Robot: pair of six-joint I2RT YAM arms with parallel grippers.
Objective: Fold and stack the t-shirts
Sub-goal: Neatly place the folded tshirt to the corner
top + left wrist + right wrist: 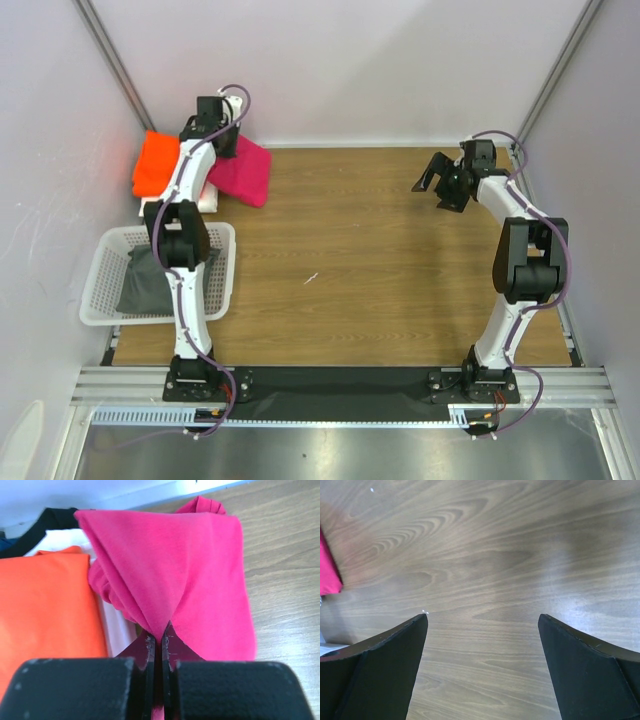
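**Pink and pinched: the pink t-shirt (243, 170) is held beside the stack at the far left corner**

From above, the pink t-shirt is held up as a tilted folded rectangle off the table (380, 260). It is just right of the orange t-shirt (155, 165), with a strip of the white t-shirt (208, 198) showing under their meeting edges. The left gripper (226, 142) holds the far edge of the pink one. The right gripper (440, 188) hangs over bare wood at the far right, well apart from every garment. Near the left arm's base a white basket (100, 290) holds a dark cloth (145, 285).

In the left wrist view, the jaws are clamped tight on a fold of pink, and the cloth tents up into the pinch. Orange lies to the left with white between the two, and a black garment (45, 522) edges out beyond them.

In the right wrist view, both fingers stand wide apart over wood grain, gripping nothing. A sliver of pink shows at the left edge.

The step in hand looks like setting the pink shirt on the stack. To do it well, the arm should stay just high enough to clear the orange cloth and carry the bundle squarely over it. It should then lower until the fabric rests flat and only then let go. Dragging sideways would likely rumple the orange fold or pull the pink one open.
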